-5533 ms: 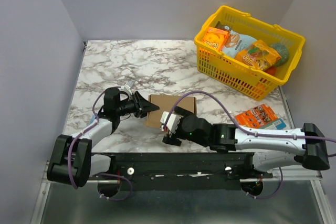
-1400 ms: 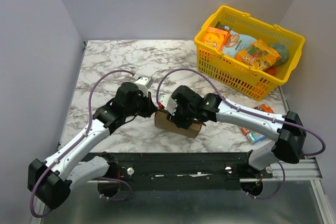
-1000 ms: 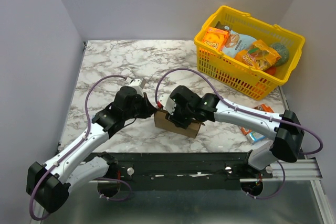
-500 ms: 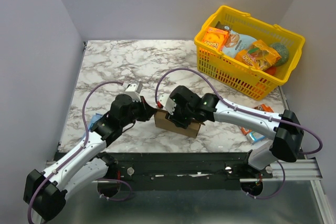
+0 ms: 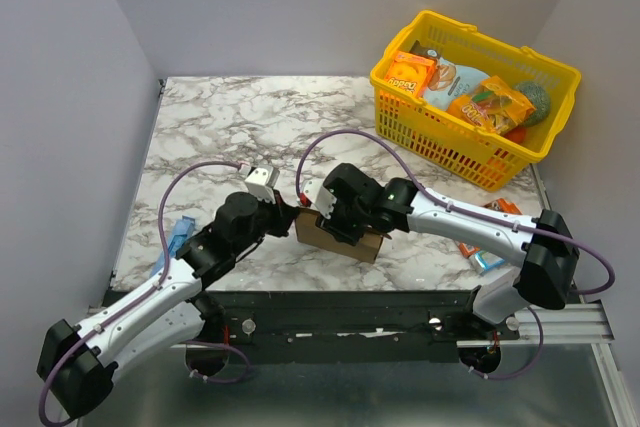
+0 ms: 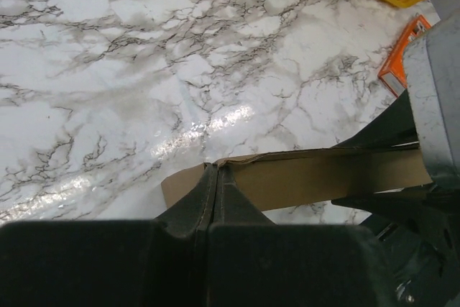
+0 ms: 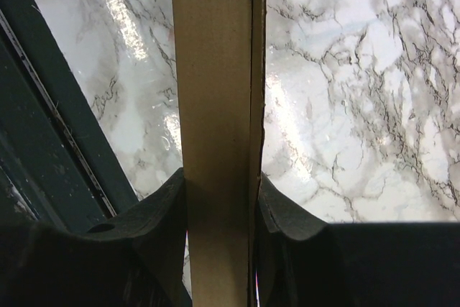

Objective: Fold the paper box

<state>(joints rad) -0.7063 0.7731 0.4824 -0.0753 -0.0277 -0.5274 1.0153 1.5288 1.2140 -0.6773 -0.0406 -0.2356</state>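
The paper box (image 5: 345, 238) is plain brown cardboard, standing partly folded near the table's front edge. My right gripper (image 5: 335, 222) comes down on it from above. In the right wrist view its jaws (image 7: 219, 192) clamp both sides of the narrow cardboard body (image 7: 215, 106). My left gripper (image 5: 290, 215) reaches the box's left end from the left. In the left wrist view its fingers (image 6: 215, 169) are shut together, tips touching the top edge of the box (image 6: 323, 177), with nothing visible between them.
A yellow basket (image 5: 540, 137) of snack packs stands at the back right. An orange printed box (image 5: 495, 219) lies on the marble to the right, behind my right arm. A blue item (image 5: 178, 239) lies at the left edge. The black base rail (image 5: 340, 312) runs along the front.
My left gripper has turned and closed, its shut tips staying at the box's left end. The right gripper has come down and closed on the box, which has shifted slightly.
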